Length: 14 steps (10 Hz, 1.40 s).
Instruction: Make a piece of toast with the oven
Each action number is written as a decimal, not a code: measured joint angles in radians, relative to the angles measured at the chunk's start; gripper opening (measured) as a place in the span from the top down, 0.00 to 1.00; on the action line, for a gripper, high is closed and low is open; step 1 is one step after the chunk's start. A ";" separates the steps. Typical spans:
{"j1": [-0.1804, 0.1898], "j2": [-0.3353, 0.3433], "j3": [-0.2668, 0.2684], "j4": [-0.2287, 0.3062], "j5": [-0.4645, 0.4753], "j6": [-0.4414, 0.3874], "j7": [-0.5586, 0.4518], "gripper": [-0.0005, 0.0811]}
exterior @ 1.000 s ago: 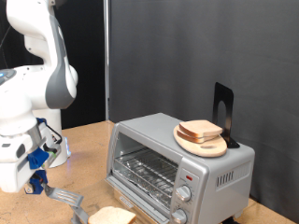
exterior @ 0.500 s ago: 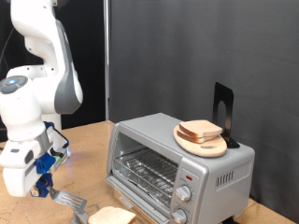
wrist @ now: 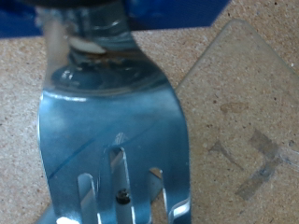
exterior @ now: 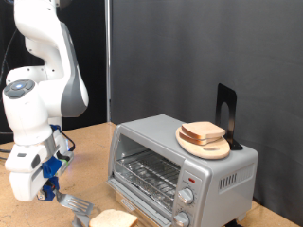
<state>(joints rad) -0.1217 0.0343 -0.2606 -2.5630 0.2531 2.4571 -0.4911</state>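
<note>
exterior view: the piece of toast (exterior: 113, 219), a pale tan slice with a darker crust edge, lies flat at the bottom edge of the view, just in front of the oven (exterior: 180, 163) and partly cut off by the frame. the oven is a silver-grey box with its front open, the wire rack (exterior: 150, 173) visible inside and two round knobs (exterior: 187, 198) on the front panel at the exterior view's right. on the oven's top sits a round wooden plate (exterior: 204, 146) bearing two stacked slices, with a black stand (exterior: 226, 114) behind it. the white arm bends down at the exterior view's left; the gripper (exterior: 47, 187) hangs low over the table (exterior: 90, 142), closed on a metal spatula (exterior: 74, 202) whose blade reaches toward the toast. wrist view: the slotted spatula (wrist: 112, 121) fills the frame above the speckled tabletop.
</note>
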 joint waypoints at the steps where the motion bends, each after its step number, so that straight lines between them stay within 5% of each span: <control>1: 0.000 0.000 0.004 0.003 0.001 -0.006 0.011 0.55; 11: 0.000 0.048 0.050 0.061 0.031 -0.034 0.098 0.55; 14: -0.007 0.041 0.055 0.032 0.165 0.040 -0.138 0.55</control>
<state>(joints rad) -0.1291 0.0749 -0.2057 -2.5305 0.4183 2.4970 -0.6293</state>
